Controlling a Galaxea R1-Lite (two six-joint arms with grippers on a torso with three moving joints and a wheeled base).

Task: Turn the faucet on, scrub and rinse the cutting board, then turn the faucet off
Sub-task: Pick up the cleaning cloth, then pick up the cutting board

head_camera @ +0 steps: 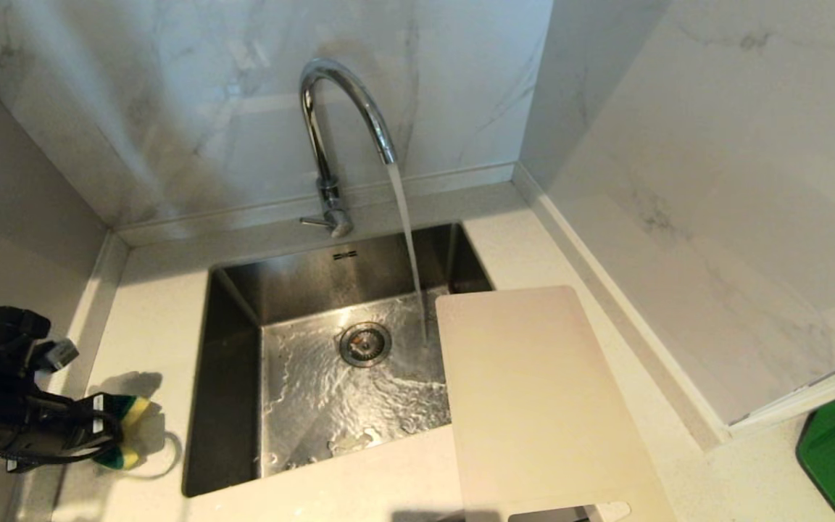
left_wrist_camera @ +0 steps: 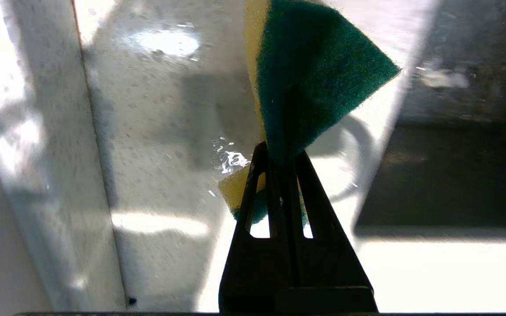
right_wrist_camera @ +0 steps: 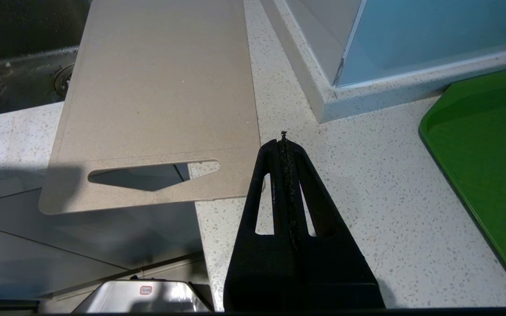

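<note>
Water runs from the faucet [head_camera: 341,123] into the sink [head_camera: 233,304]. The left claw [head_camera: 102,428] is clamped on the sponge [left_wrist_camera: 310,83] at the desk's [head_camera: 149,341] left. The cutting board [head_camera: 533,399] lies right of the sink, one end over the basin. Lift the sponge without loosening, then carry it flat onto the board. The right claw [right_wrist_camera: 283,140], pressed together and empty, hovers beside the board's handle end.

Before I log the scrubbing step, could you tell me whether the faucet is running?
On. A stream of water pours from the faucet spout into the sink, whose floor is rippling wet.
</note>
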